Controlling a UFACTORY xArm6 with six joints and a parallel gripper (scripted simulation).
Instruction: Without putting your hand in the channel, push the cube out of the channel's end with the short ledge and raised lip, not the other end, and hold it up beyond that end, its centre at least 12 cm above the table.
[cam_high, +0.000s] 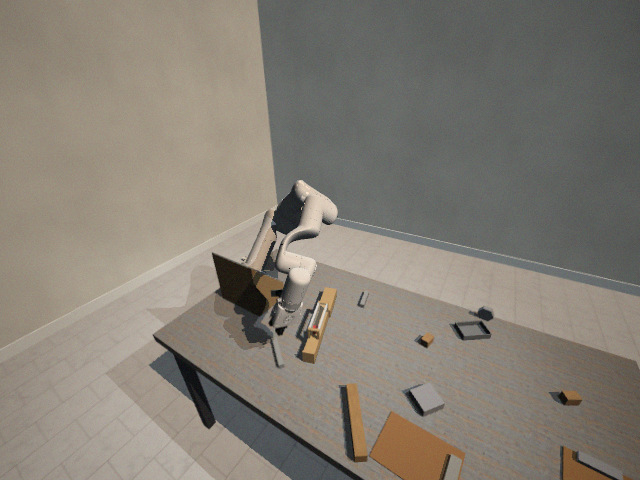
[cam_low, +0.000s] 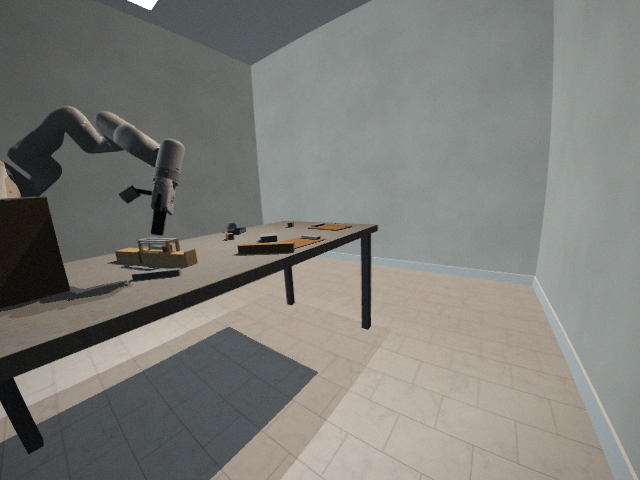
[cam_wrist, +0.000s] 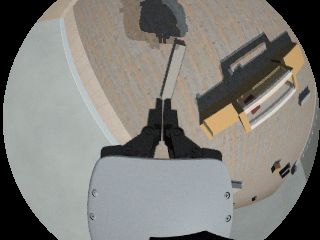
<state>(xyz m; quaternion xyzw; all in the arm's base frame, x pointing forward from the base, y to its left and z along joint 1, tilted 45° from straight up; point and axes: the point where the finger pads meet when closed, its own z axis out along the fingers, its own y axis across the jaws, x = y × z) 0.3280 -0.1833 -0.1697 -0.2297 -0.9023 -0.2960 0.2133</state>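
The channel (cam_high: 310, 350) (cam_low: 181, 257) (cam_wrist: 223, 120) is a long tan block with clear side walls over its middle, lying on the table near the arm. A small red cube (cam_high: 313, 327) (cam_low: 164, 248) (cam_wrist: 248, 99) sits inside it between the walls. A thin grey stick (cam_high: 277, 352) (cam_low: 155, 274) (cam_wrist: 174, 70) lies flat on the table just left of the channel. My gripper (cam_high: 278, 327) (cam_low: 157, 227) (cam_wrist: 162, 107) is shut and empty. It points down and hangs well above the stick, beside the channel. I cannot tell which end has the ledge and lip.
A dark brown box (cam_high: 236, 283) (cam_low: 25, 248) stands at the table's corner by the arm's base. Farther along lie a small grey block (cam_high: 363, 298), a grey tray (cam_high: 472, 329), two tan cubes (cam_high: 427, 339) (cam_high: 570, 396), a grey slab (cam_high: 427, 398), a tan plank (cam_high: 356, 421) and a tan board (cam_high: 413, 441).
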